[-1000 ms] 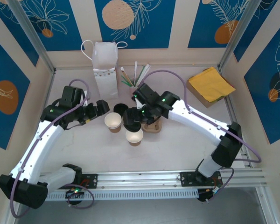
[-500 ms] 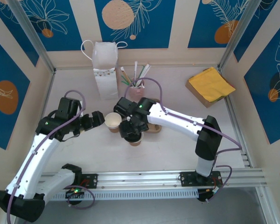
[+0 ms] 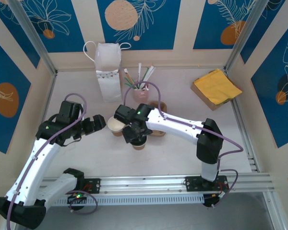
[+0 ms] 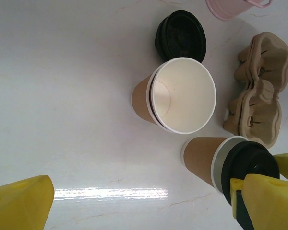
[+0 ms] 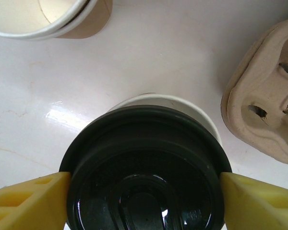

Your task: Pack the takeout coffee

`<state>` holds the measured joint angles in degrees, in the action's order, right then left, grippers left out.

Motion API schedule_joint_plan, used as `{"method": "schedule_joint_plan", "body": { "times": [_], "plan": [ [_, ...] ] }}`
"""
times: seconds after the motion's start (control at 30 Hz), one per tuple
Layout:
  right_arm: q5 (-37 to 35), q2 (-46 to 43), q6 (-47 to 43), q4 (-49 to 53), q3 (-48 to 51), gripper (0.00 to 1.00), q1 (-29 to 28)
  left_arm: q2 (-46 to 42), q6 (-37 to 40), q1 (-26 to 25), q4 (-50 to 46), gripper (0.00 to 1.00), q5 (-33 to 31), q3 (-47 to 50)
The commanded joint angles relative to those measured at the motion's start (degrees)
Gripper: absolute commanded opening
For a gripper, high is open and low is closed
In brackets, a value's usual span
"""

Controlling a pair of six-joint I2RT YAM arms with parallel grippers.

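While right gripper [image 5: 144, 189] pinches the takeout coffee [image 4: 200, 160] by its lid, left gripper [image 4: 141, 191] hangs spread. Three cups counted: open nested pair sits at the coffee's 10 o'clock. One loose lid [image 4: 181, 36].

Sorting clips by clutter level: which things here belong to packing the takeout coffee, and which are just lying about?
Job: takeout coffee, white paper bag, probably the pulp cup carrier.
Lying about: open nested cups, loose black lid, pink cup of straws, yellow napkins.
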<state>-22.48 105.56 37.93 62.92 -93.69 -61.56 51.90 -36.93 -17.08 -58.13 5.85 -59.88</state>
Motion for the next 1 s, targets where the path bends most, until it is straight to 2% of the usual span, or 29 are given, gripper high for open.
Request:
{"method": "schedule_joint_plan", "body": {
  "times": [0.0, 0.97],
  "plan": [
    [-1.31, -0.05, -0.26, -0.42, 1.53, 0.78, -0.28, -0.42, 0.97, 0.51, -1.32, 1.00, -1.09, 0.02],
    [-0.97, 0.81, -0.10, -3.04, 4.64, 0.79, 0.43, 1.34, 1.07, 0.54, 0.43, 1.00, 0.21, -0.05]
  ]
}}
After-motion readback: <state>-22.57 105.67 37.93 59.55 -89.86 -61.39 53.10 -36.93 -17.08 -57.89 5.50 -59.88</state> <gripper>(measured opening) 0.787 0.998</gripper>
